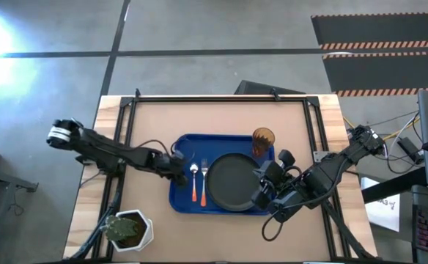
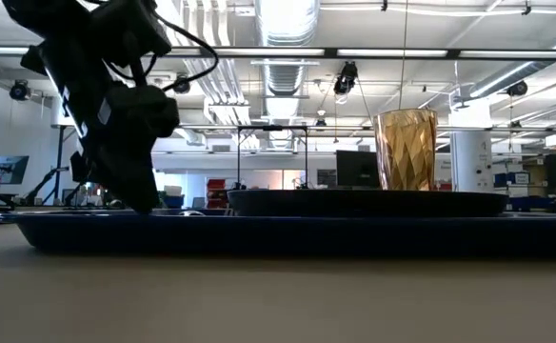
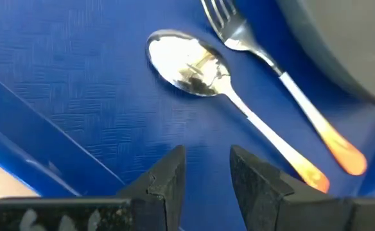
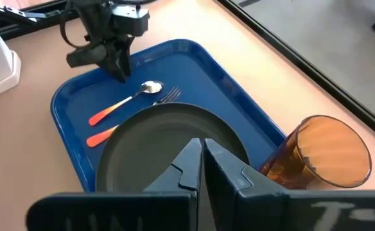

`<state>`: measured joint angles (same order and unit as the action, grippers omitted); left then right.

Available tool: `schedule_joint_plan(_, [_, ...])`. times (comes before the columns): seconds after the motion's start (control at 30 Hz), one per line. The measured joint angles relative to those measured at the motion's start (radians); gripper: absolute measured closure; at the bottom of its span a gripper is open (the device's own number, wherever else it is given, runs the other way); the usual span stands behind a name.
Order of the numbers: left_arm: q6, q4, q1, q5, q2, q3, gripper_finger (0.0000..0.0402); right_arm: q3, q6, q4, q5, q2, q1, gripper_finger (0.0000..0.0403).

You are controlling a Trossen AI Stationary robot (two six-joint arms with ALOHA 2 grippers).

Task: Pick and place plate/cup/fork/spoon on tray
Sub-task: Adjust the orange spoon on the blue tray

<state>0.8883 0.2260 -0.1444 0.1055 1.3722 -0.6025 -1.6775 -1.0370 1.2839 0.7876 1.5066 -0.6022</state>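
Four task pieces lie on the blue tray [image 1: 181,202], which sits mid-table: the dark plate [image 1: 232,183] fills its 3 o'clock half, the fork [image 1: 204,182] lies just beside the plate's 9 o'clock rim, the spoon [image 1: 194,180] lies parallel just beyond the fork, and the amber ribbed cup [image 1: 263,141] stands upright at the tray's 1 o'clock corner, just past the plate's rim. Both utensils point their silver ends toward 12 o'clock and their orange handles toward 6, close together but not touching in the left wrist view. No brand, label or readable writing shows on any of these pieces. The left gripper [image 1: 179,170] hangs low over the tray's 9 o'clock strip, just beside the spoon's bowl; its fingers [image 3: 168,183] stand a narrow gap apart with nothing between them. The right gripper [image 1: 261,192] sits over the plate's 3 o'clock edge, its fingers pressed together and holding nothing. Bare tray floor remains mainly along the 9 o'clock rim and along the 12 o'clock rim; the plate nearly reaches the 6 o'clock rim. Brown table surface lies open toward 12 o'clock and along the 6 o'clock edge, where a white pot with a green plant [image 1: 128,229] stands at 7 o'clock, well apart from the tray.
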Motion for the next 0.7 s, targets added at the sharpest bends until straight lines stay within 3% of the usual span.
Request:
schedule_joint_plan(0.33, [-0.008,-0.016,0.000,0.006,0.094,-0.040,0.0297,0.000,-0.010,-0.002,0.017,0.000,0.000,0.0394])
schedule_joint_plan(0.7, [-0.005,-0.083,0.000,0.061,0.117,-0.042,0.0297,0.000,-0.027,-0.009,0.027,0.000,0.000,0.0394])
